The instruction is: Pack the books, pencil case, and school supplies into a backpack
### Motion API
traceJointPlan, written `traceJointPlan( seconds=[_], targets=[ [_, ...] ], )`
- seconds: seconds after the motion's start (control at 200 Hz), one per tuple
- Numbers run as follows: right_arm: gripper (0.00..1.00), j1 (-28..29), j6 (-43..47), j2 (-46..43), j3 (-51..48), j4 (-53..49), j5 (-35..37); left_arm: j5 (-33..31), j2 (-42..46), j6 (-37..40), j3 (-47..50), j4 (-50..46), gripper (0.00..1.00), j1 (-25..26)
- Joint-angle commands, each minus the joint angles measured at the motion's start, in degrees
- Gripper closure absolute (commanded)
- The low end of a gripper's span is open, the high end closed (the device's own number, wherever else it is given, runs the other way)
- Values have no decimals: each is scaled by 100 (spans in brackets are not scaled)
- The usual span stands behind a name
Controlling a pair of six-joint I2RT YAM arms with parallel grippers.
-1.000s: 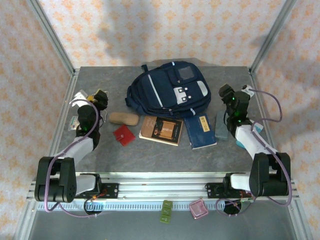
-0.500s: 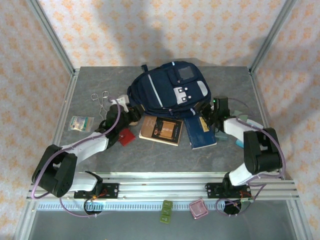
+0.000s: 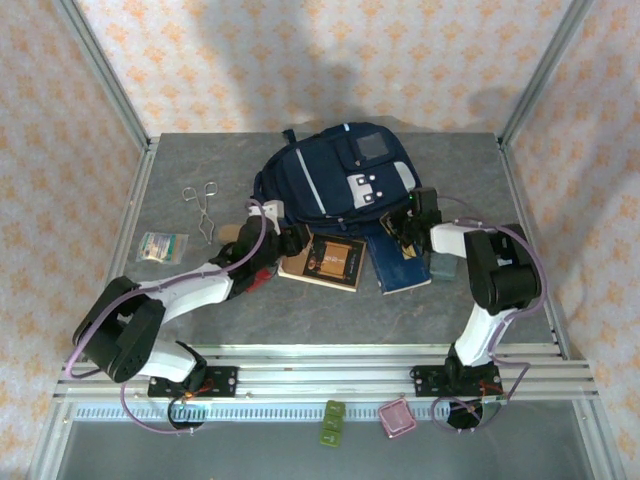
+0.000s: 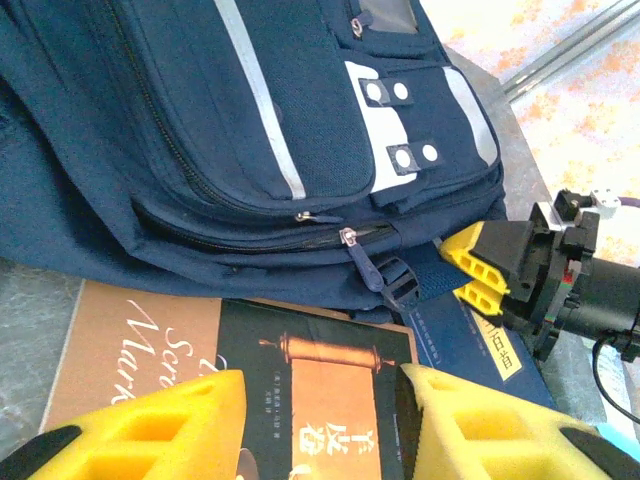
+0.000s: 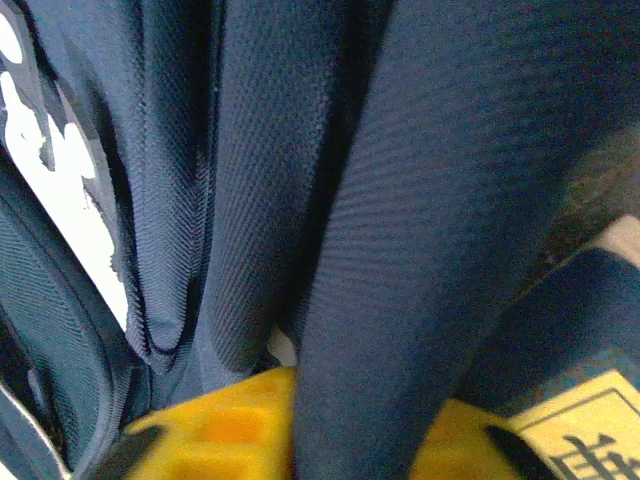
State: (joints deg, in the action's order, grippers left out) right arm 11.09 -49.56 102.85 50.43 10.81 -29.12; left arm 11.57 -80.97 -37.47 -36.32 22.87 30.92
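Your right gripper [image 3: 405,225] has just clamped the backpack's [image 4: 200,120] edge, left gripper [image 4: 322,385] half-open and empty: opening can begin.

Metal scissors [image 3: 204,208], small packet [image 3: 162,246]

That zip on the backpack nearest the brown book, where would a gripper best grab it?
Probably the dark pull tab, not the small metal slider: it dangles free of the backpack fabric, toward the brown book. Come from the book's side, fingers either side of the flat tab, where the open left gripper faces it.
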Motion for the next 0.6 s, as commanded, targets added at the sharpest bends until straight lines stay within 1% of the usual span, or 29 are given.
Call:
traceJointPlan(
  seconds=[0.0, 0.145, 0.265, 0.37, 0.44, 0.596],
  targets=[
    [100, 12, -120, -21, 314, 12, -110, -28, -165, 91, -265, -21, 55, 79],
    [100, 8, -237, -561, 790, -191, -221, 104, -287, 91, -422, 126, 54, 95],
    [100, 10, -268, -1019, 1109, -408, -123, 243, -297, 91, -446, 323, 54, 99],
    [100, 9, -403, -1279, 1160, -433, -109, 369, -328, 107, -446, 477, 55, 107],
    [100, 13, -564, -1407, 1099, -305, -161, 470, -373, 87, -436, 626, 57, 125],
    [100, 10, -862, -1624, 997, -162, -190, 572, -510, -34, -351, 1200, 58, 319]
  ],
)
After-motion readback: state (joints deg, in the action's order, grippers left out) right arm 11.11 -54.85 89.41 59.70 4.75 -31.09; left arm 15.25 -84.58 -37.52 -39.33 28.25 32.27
